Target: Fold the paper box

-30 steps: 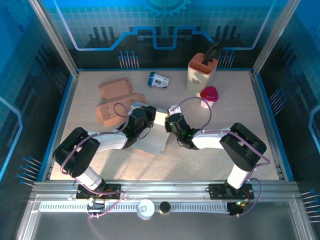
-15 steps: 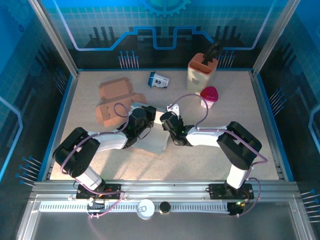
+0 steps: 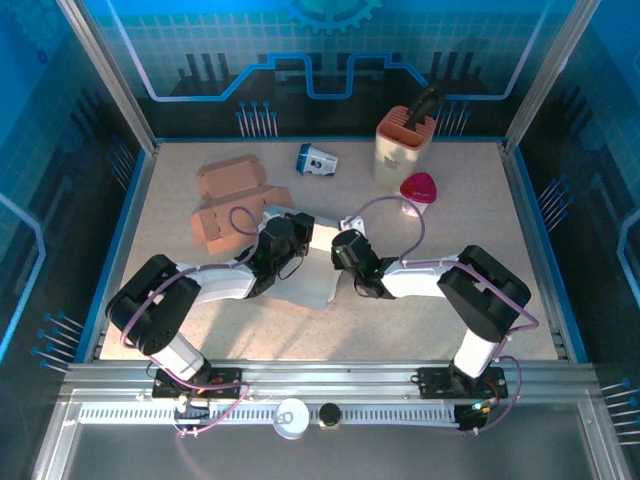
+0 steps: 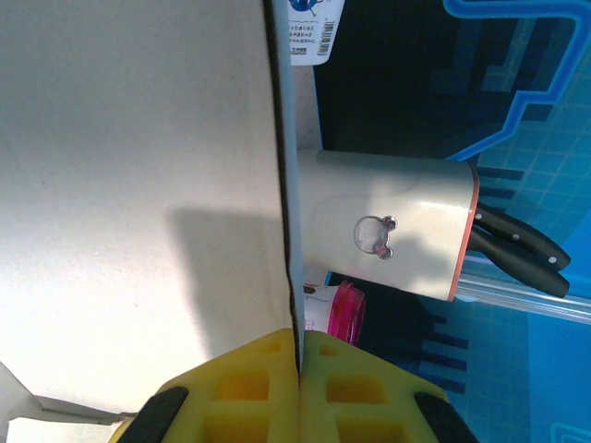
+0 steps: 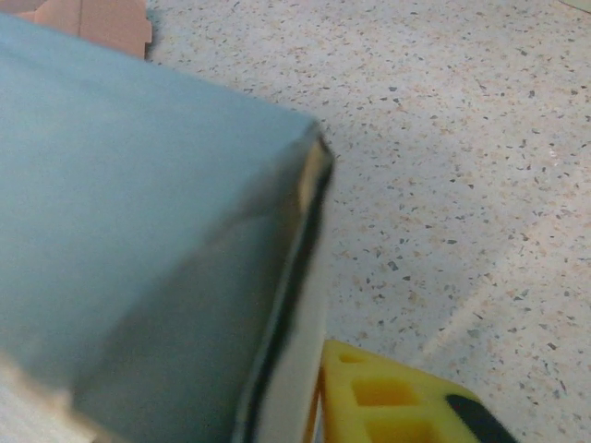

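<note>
The paper box (image 3: 318,272) is a pale grey-white sheet lying partly folded at the table's middle, between both wrists. My left gripper (image 3: 300,233) is at its far left edge; in the left wrist view its yellow pads (image 4: 300,388) are shut on a thin upright panel (image 4: 138,185) of the box. My right gripper (image 3: 347,252) is at the box's right edge. In the right wrist view a grey-blue panel (image 5: 138,231) fills the left, with one yellow finger (image 5: 388,401) pressed against its folded edge and the other finger hidden behind it.
One brown cardboard box lies at the back left. A small blue-white box (image 3: 317,159), a cream knife block (image 3: 403,141) and a pink-lidded cup (image 3: 418,189) stand at the back. Speckled table (image 3: 450,230) lies bare to the right.
My right gripper swung left and up against the box edge half a second ago, then came back right and slightly down. The left gripper has kept its hold.
</note>
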